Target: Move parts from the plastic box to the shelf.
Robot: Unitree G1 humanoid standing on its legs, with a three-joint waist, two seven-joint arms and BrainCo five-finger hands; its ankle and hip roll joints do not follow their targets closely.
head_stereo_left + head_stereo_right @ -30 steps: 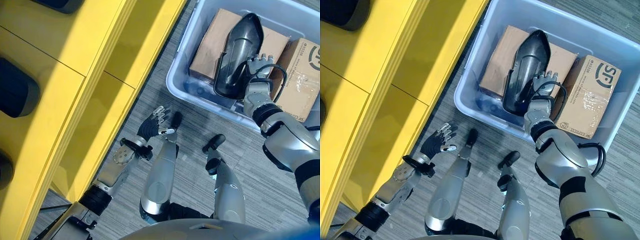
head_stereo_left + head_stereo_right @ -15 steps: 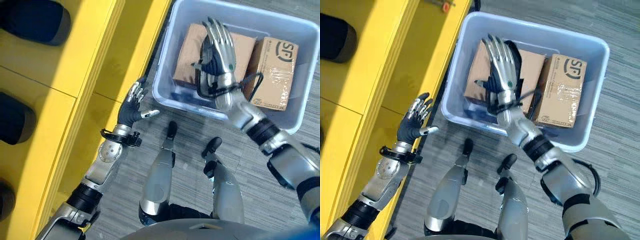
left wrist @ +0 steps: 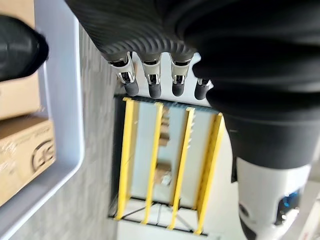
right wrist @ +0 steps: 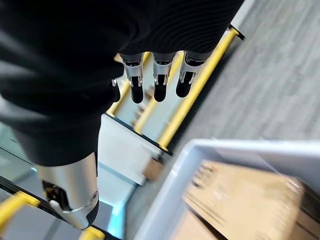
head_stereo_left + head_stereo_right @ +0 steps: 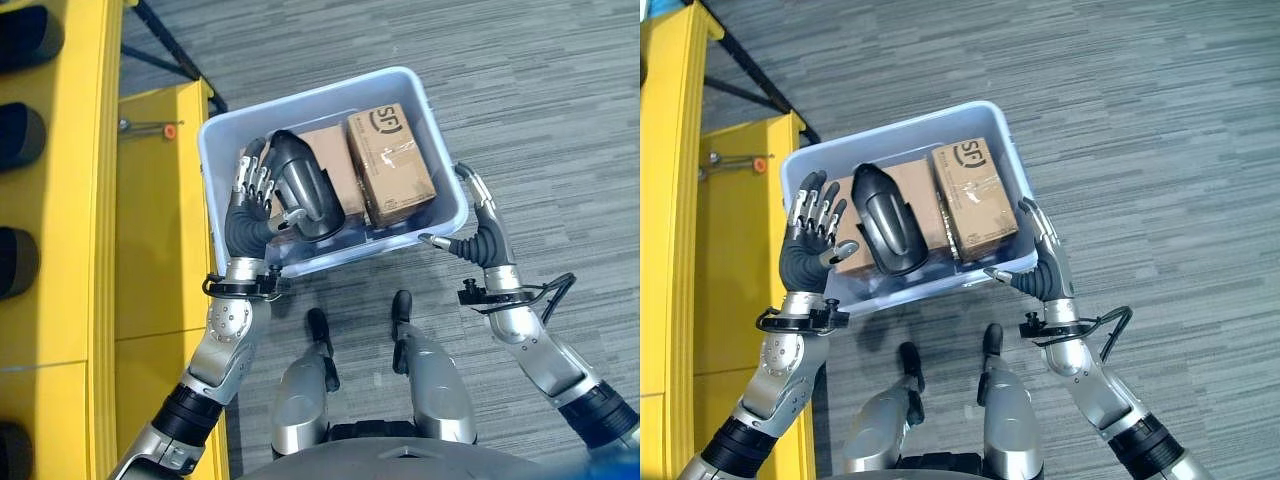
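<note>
A pale blue plastic box (image 5: pixel 310 88) stands on the grey carpet. Inside it a glossy black moulded part (image 5: pixel 305 190) lies across a plain cardboard carton (image 5: pixel 330 165), beside a taped printed carton (image 5: pixel 392 165). My left hand (image 5: pixel 808 250) is open at the box's left wall, fingers straight, just beside the black part and holding nothing. At the box's right front corner my right hand (image 5: pixel 1045 268) is open too, thumb pointing toward the rim, empty. The left wrist view shows the fingertips (image 3: pixel 150 90) past the box's rim (image 3: pixel 65 100). The yellow shelf (image 5: pixel 60 250) runs along the left.
Several dark parts (image 5: pixel 18 130) sit in a row on the shelf. A small red-tipped tool (image 5: pixel 150 127) lies on a lower yellow shelf board next to the box. Open grey carpet (image 5: pixel 520 90) spreads to the right and beyond the box.
The camera has swung far over the box. My right hand has come away from the black part and moved outside the box's right corner. My left hand has risen to the box's left wall.
</note>
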